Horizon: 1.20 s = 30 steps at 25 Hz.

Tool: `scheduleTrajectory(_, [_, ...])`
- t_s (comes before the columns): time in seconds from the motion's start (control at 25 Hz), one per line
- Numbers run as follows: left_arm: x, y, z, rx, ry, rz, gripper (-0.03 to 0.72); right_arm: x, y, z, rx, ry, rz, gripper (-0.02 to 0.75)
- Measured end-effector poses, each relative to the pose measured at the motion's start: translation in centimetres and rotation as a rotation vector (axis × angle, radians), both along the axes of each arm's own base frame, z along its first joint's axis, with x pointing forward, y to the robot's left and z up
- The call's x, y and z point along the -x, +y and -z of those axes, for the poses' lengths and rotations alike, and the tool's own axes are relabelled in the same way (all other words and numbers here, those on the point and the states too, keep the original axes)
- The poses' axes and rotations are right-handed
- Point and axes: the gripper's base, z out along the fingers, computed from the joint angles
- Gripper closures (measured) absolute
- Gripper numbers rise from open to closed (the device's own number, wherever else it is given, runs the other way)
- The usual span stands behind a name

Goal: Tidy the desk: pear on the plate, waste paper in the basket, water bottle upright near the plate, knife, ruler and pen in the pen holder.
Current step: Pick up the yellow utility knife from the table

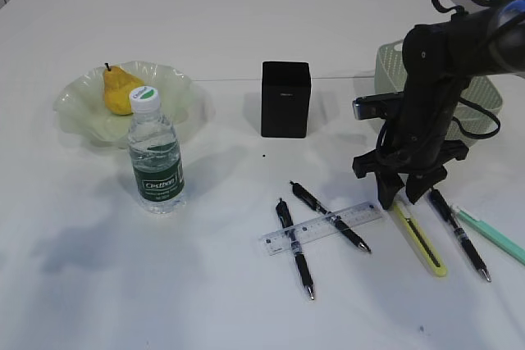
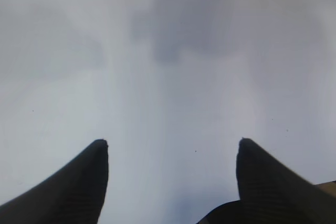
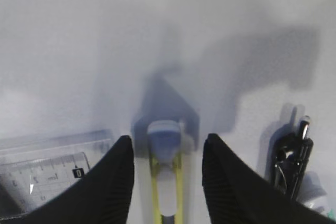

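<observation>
The yellow pear (image 1: pixel 120 89) lies in the pale green plate (image 1: pixel 78 112). Just in front of the plate the water bottle (image 1: pixel 155 157) stands upright. The black pen holder (image 1: pixel 285 98) is mid-desk, and the green basket (image 1: pixel 392 71) sits behind my right arm. My right gripper (image 1: pixel 400 200) (image 3: pixel 169 137) is low over the top end of the yellow knife (image 1: pixel 422 243) (image 3: pixel 166 182). Its jaws straddle the knife with a gap on each side. The clear ruler (image 1: pixel 324 228) (image 3: pixel 47 169) lies to its left across two black pens (image 1: pixel 295 247). Open over bare desk is my left gripper (image 2: pixel 170 141). Waste paper is out of view.
A third black pen (image 1: pixel 461 237) (image 3: pixel 291 156) and a mint-green pen (image 1: pixel 492 235) lie just right of the knife, close to the right finger. The left arm does not show in the exterior view.
</observation>
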Motion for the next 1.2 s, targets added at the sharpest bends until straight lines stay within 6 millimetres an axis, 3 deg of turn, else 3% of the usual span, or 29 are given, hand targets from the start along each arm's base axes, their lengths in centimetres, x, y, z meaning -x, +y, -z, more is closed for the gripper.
scheduleTrajectory(0.24, [-0.01, 0.00, 0.00, 0.000, -0.001, 0.000, 0.151, 0.00, 0.00, 0.00, 0.000, 0.000, 0.000, 0.489])
scheduleTrajectory(0.72, [-0.02, 0.00, 0.00, 0.000, -0.002, 0.000, 0.151, 0.00, 0.00, 0.32, 0.002, 0.008, 0.000, 0.503])
scheduleTrajectory(0.92, [-0.02, 0.00, 0.00, 0.000, -0.002, 0.000, 0.154, 0.00, 0.00, 0.32, 0.002, 0.008, 0.000, 0.596])
scheduleTrajectory(1.2, [-0.02, 0.00, 0.00, 0.000, -0.002, 0.000, 0.157, 0.00, 0.00, 0.32, 0.002, 0.008, 0.000, 0.603])
